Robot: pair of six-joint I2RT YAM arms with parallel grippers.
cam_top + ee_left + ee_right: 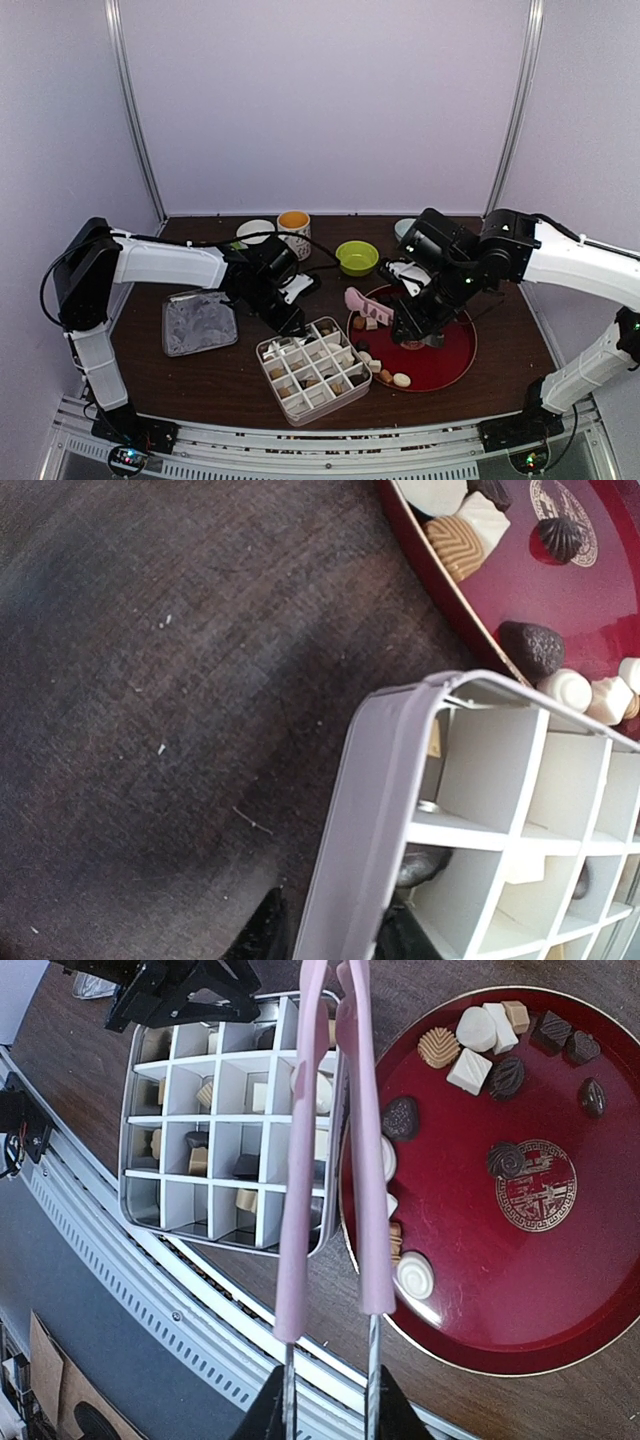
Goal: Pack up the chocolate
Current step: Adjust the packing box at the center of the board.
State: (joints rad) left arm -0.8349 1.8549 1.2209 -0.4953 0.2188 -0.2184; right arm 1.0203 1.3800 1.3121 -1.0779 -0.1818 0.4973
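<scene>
The chocolate (pixel 470 1055) lies as several small white, tan and dark pieces on a round red tray (pixel 470 1260), and more pieces (pixel 205 1095) sit in cells of the pale divided box (pixel 325 405). My left gripper (pixel 335 930) straddles the box's wall (pixel 370 810) at its far left corner, one finger outside and one inside, closing on it. My right gripper (pixel 325 1405) is shut on the metal handles of pink tongs (pixel 300 1210), which reach over the gap between the box (pixel 128 1160) and the tray (pixel 445 365). The tongs' tips show over the tray's left edge.
A grey lid (pixel 198 322) lies left of the box. At the back stand a white bowl (pixel 255 230), a yellow-lined mug (pixel 293 225) and a green bowl (pixel 357 257). The table's metal front rail (pixel 150 1290) runs just past the box.
</scene>
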